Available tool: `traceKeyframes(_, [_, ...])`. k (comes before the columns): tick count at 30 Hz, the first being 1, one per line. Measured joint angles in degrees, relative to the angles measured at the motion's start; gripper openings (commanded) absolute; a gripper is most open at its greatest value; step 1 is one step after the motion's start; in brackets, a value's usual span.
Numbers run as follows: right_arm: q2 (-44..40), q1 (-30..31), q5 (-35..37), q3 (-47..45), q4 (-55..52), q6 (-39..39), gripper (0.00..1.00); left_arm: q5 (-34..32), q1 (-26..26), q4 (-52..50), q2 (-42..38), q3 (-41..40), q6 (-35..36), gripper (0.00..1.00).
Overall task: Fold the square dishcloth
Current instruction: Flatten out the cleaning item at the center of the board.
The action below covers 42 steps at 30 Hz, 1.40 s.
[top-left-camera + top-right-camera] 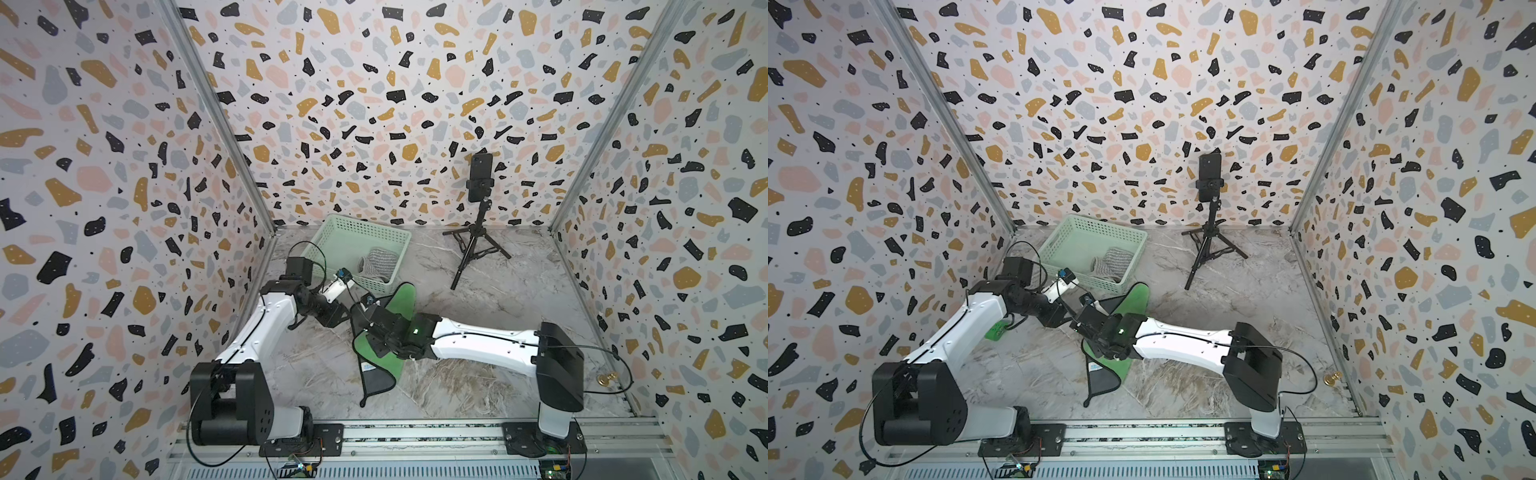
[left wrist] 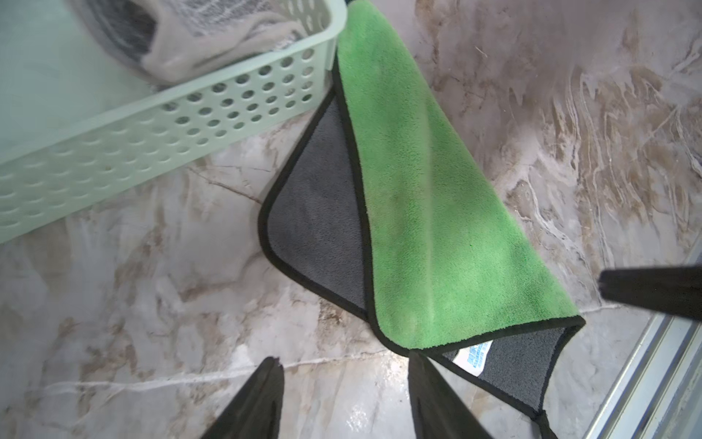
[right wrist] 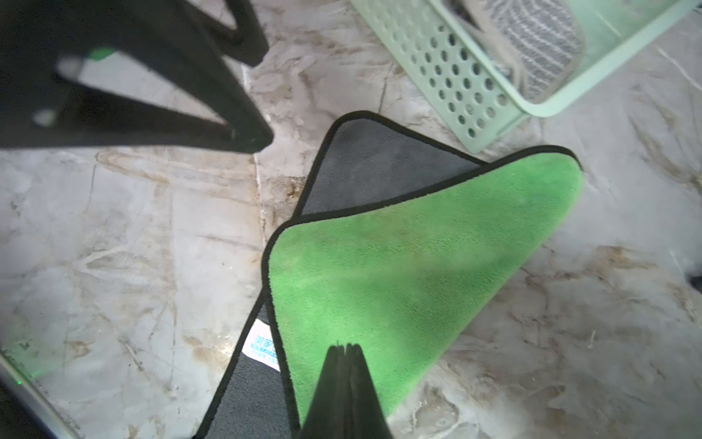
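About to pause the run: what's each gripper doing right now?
Left gripper: open, holding nothing.
Right gripper: shut, holding nothing, above the cloth.

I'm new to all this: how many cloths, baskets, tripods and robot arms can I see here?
Cloths: 2 (green cloth on the table, striped cloth in the basket)
Baskets: 1
Tripods: 1 (tripod, holding a phone)
Robot arms: 2 (left arm, right arm)
Total: 6
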Motion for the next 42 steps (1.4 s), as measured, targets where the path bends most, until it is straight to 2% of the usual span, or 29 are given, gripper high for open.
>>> traceKeyframes(7, [-9.01,-2.67,1.42,-14.97,1.92,3.17,0.01,-4.11,-7.26,1.33,1.2,-1.66,-1.7,0.52])
traceKeyframes(9, [-9.66,-2.34,0.9,-16.59,4.11,2.97,0.36,-4.81,-7.52,1.73,2.95,-1.36,-2.47,0.45])
traceKeyframes(11, [-8.37,-0.83,0.35,-16.44,7.32,1.55,0.58,-6.4,-7.52,2.12,6.88,-0.11,-3.89,0.38])
traceKeyframes(13, [-5.44,1.31,0.24,-14.82,9.68,-0.57,0.65,-8.07,-7.52,2.47,11.21,1.84,-5.09,0.36])
traceKeyframes(15, [-1.55,3.39,0.13,-12.72,12.31,-2.43,0.66,-9.68,-7.52,2.47,15.43,4.31,-6.23,0.35])
traceKeyframes(19, [4.96,5.73,-0.61,-10.25,15.67,-4.92,0.63,-11.23,-7.52,2.32,21.31,8.55,-7.89,0.35])
traceKeyframes(24, [9.35,5.51,-0.9,-9.07,15.87,-6.29,0.57,-12.04,-7.54,1.99,24.57,10.95,-8.76,0.35])
traceKeyframes(28, [10.01,5.4,-0.22,-8.85,15.15,-6.54,0.34,-13.84,-8.04,1.77,26.73,11.98,-8.96,0.35])
traceKeyframes(32, [9.97,5.4,1.01,-8.96,14.67,-5.92,0.03,-16.2,-9.29,1.73,28.94,12.48,-8.98,0.34])
traceKeyframes(33, [9.86,5.4,1.36,-9.25,14.75,-5.7,0.0,-16.81,-9.57,1.57,29.14,12.85,-8.96,0.34])
traceKeyframes(38, [7.13,5.42,3.17,-13.75,15.65,-4.11,0.0,-19.5,-10.51,1.77,29.29,13.03,-8.61,0.33])
traceKeyframes(42, [0.79,5.42,5.99,-21.55,17.97,0.24,0.0,-22.01,-11.06,2.03,29.29,13.0,-7.98,0.31])
